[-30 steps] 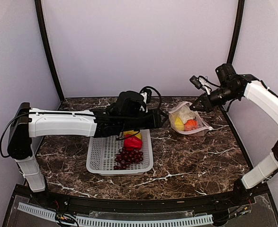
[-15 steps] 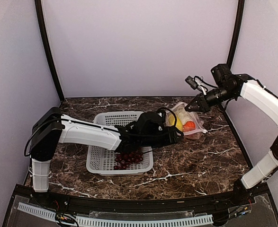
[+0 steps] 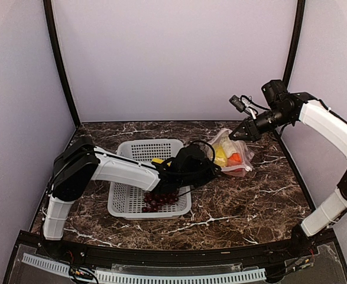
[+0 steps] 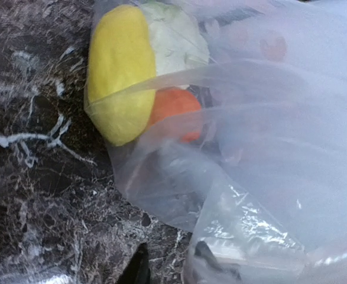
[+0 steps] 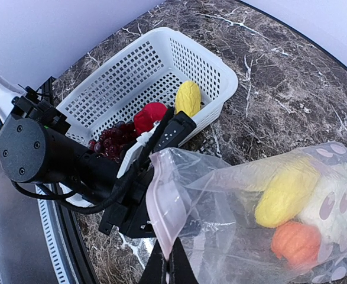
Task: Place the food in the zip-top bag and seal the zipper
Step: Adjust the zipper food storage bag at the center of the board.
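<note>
Left gripper [image 4: 172, 264]: jaws apart, and I see no food between them. One dark tip hangs over bare marble and the other shows through the film, so a lip of the bag's mouth appears to lie between them.
Right gripper [image 5: 167, 267]: closed on the zip-top bag [image 5: 232, 228]. It pinches the bag at the zipper [image 5: 153, 201] and holds that edge up off the table [image 3: 250, 201].
Bag position: at the right rear of the table, with its mouth turned toward the basket [image 5: 161, 41].
In the bag: a yellow piece [image 4: 120, 77], the cauliflower [image 4: 173, 35] and the orange tomato [image 4: 173, 109], bunched together at the closed end.
In the basket: the second yellow piece [image 5: 188, 97], the red pepper [image 5: 148, 116] and the grape bunch [image 5: 111, 142].
Progress, my judgement: about half the food is bagged, and the zipper is unsealed.
Step in hand, my judgement: opening the mouth wider for the next piece.
How I would do it:
- Close the left jaws on the lower lip alone, a single layer.
- Draw that lip low and toward the basket while the right side holds its edge high.
- Pull gently so the light bag does not drag or tip its contents out.

In the way:
- Loose folds of film sag across the opening and could be pinched together with the lip.
- The left arm [image 3: 126, 171] lies across the basket and hides the pepper in the top view.
- The wrist cable loops close to the bag.

Risk: the slick film may slip from either pinch, and the mouth would then collapse.
</note>
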Robot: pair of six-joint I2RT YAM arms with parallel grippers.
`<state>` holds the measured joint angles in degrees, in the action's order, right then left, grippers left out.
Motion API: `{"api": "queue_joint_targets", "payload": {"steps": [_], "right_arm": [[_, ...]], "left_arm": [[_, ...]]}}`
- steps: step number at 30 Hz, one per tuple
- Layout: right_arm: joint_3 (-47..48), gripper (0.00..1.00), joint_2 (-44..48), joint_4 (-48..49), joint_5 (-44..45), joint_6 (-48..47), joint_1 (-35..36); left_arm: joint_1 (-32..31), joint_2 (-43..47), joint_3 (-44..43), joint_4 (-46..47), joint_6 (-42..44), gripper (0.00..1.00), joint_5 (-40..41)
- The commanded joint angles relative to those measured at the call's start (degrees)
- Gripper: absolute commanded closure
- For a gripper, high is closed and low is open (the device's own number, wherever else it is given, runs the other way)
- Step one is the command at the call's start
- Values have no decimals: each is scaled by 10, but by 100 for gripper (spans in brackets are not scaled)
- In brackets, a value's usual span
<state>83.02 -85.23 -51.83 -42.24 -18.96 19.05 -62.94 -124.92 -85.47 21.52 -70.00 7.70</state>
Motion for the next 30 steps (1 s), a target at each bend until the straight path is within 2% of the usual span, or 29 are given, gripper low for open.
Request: {"api": "queue_joint_targets", "payload": {"steps": [1,2,4,7,10,13,20,22,25,27,30], "right_arm": [[4,100,12,16,-6,5,4],[3,100,12,16,-5,5,5],[2,100,12,17,4,4,5],[5,100,10,20,38,0,5],[23,100,8,18,112,-15,4],[27,100,13,27,166,-20,4],[34,100,13,26,178,-16,4],[45,100,10,22,188,-18,4],[73,100,2,16,218,-24,2],[105,100,-7,4,235,-29,0],[172,100,-20,-16,257,-34,-5]], "left_arm": [[3,11,-10,59,11,89,10],[3,14,-8,63,20,95,10],[0,24,1,82,34,99,7],[-12,48,7,81,75,99,12],[-38,91,12,53,135,99,25],[-54,138,38,33,147,99,40],[-61,175,88,4,149,98,35],[-60,172,88,-1,156,91,26],[-58,174,86,-1,183,72,15],[-56,184,86,1,215,64,8],[-52,215,93,-2,261,58,4]]}}
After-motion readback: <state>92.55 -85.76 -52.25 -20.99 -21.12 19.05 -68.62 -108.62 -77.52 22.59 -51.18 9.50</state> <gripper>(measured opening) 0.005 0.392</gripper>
